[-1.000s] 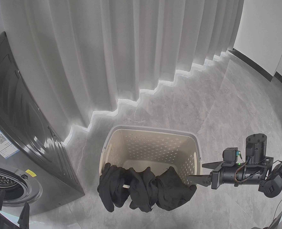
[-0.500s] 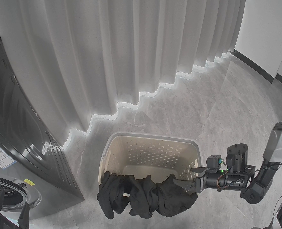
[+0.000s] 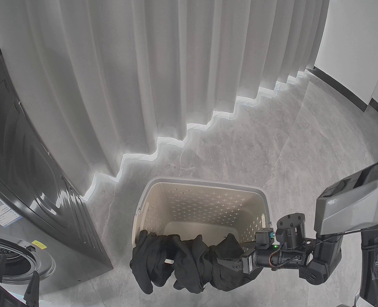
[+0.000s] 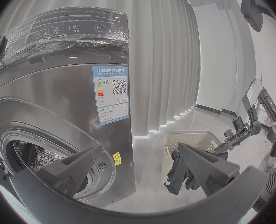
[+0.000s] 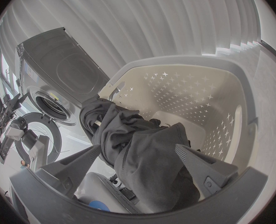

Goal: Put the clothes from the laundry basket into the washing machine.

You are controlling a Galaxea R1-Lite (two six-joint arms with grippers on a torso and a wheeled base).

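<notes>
The limp black garment (image 3: pixel 189 261) hangs bunched over the near rim of the beige plastic laundry basket (image 3: pixel 206 183): soft, light, probably snag-prone; its thick right fold suits a grip. The right gripper (image 5: pixel 138 147) straddles that fold, jaws spread. The left gripper (image 4: pixel 139 145), likewise spread and empty, hangs by the open dark grey washing machine (image 3: pixel 23 158).

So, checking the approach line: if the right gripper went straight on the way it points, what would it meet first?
Most likely the dark clothes draped over the laundry basket rim; the right gripper, fingers open, flanks them, depth unclear.
</notes>
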